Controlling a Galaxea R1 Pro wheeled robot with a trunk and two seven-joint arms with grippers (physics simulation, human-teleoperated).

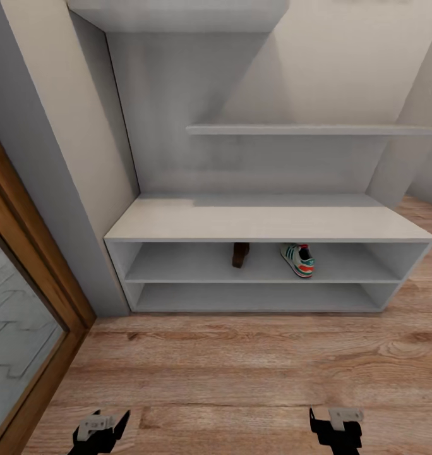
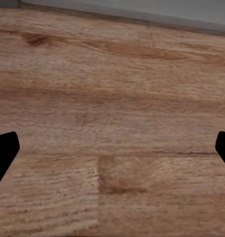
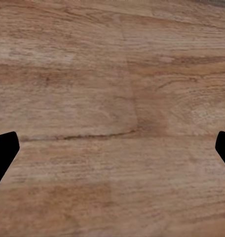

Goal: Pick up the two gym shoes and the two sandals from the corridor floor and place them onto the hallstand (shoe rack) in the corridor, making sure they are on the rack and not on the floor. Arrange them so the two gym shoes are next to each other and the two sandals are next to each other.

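The light grey hallstand point(image 1: 260, 222) stands ahead against the wall, with a long bench top and two open shelf levels below. One white gym shoe point(image 1: 298, 259) with green stripes and a red-orange heel lies on the upper shelf level, right of centre. A brown sandal point(image 1: 240, 254) sits to its left on the same level, a gap apart from it. The other shoe and sandal are out of view. My left gripper point(image 1: 105, 426) and right gripper point(image 1: 335, 423) hang low over the corridor floor point(image 1: 241, 366), both open and empty. Black fingertips point(image 2: 4, 153) point(image 3: 4, 153) frame bare planks.
A mirrored sliding door in a brown wooden frame point(image 1: 36, 297) runs along the left. A floating grey shelf point(image 1: 311, 129) hangs above the bench. A wide strip of wood floor lies between me and the rack.
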